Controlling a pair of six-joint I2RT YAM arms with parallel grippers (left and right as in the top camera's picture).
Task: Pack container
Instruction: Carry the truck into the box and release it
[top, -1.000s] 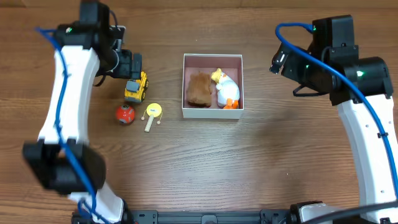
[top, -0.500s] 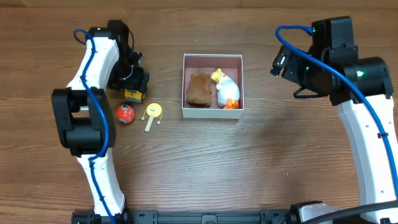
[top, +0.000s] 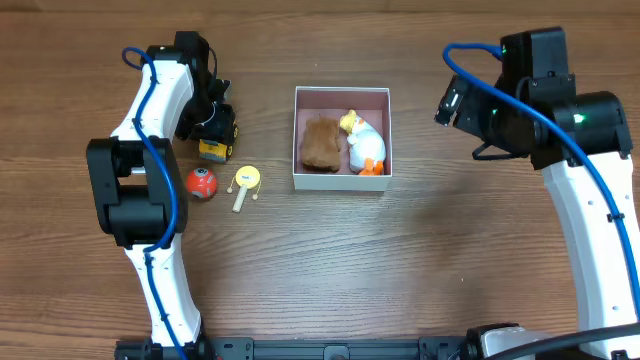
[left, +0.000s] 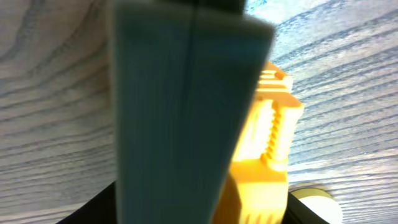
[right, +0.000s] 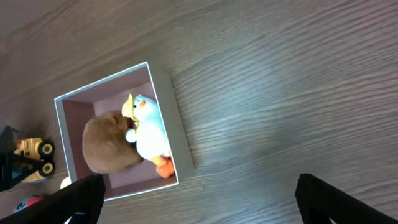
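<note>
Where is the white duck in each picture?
Overhead: the white duck lies in the container's right half, beside the brown plush.
Left wrist: not in it.
Right wrist: the white duck is left of centre, inside the container, beside the brown plush.
Shared landmark: the container's white walls.

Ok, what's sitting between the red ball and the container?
Only the yellow stick rattle, nearer the red ball than the container; overhead view shows it.

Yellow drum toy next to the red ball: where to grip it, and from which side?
On the drum I'd take the stick, not the round head. Come straight down and close across the stick. It lies flat on the table, and the stick is narrow with bare wood either side; the ball sits apart from it.
</note>
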